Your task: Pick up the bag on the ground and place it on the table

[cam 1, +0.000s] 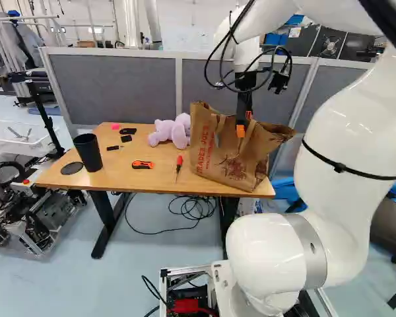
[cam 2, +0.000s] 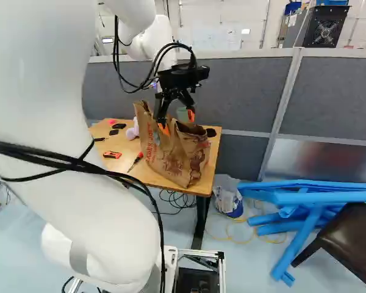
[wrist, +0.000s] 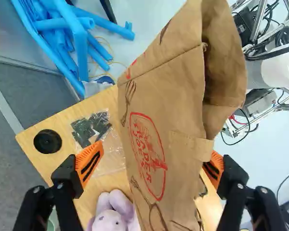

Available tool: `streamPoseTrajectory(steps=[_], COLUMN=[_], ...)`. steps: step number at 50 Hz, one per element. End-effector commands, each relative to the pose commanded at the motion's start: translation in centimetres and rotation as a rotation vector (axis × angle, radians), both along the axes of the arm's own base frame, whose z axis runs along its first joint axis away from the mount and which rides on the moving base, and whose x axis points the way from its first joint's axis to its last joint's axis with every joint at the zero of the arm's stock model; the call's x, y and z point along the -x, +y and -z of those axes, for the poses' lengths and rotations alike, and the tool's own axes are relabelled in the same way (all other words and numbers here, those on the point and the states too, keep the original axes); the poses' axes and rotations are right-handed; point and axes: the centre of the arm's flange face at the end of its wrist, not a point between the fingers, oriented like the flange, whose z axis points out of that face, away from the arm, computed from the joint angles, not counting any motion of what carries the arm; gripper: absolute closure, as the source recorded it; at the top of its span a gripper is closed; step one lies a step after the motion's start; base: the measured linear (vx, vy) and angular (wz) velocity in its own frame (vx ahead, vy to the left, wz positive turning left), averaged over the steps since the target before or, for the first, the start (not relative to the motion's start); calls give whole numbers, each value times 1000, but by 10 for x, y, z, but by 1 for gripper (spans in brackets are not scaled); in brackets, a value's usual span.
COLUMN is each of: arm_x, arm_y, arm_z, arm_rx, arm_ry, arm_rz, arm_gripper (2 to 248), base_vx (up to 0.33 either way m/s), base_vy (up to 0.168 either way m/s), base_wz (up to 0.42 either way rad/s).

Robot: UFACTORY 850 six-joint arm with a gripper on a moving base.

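In the right base view my gripper (cam 2: 177, 122) points down at the top of the brown paper bag (cam 2: 174, 157), its fingers spread. The bag stands on the wooden table (cam 1: 105, 168), creased and leaning, beside the plush toy. In the wrist view the gripper (wrist: 151, 166) is wide open, with the bag (wrist: 171, 96) between its orange pads. One pad (wrist: 89, 162) stands clear of the paper over the table; the bag's edge and a handle patch partly hide the other, so contact there cannot be told.
On the table are a purple plush toy (cam 1: 170, 131), black cup (cam 1: 88, 152), orange cutter (cam 1: 142, 164), screwdriver (cam 1: 179, 166), and a clear bag of dark parts (wrist: 94, 127). Grey partitions (cam 1: 115, 86) stand behind. Blue tubes (cam 2: 305, 198) and a dark chair (cam 2: 348, 235) are right of the table.
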Motion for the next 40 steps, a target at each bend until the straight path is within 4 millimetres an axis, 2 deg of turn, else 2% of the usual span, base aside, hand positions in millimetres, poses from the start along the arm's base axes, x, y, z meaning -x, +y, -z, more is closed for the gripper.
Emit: streamPoseTrajectory(steps=[11, 40], arm_x=[9, 16], arm_y=[0, 12], arm_z=[-19, -64], arm_rx=[15, 32], arm_ry=[-40, -140], arm_rz=[-7, -39], arm_gripper=[3, 3], base_vx=[0, 0], base_vy=[0, 0], base_wz=[0, 0])
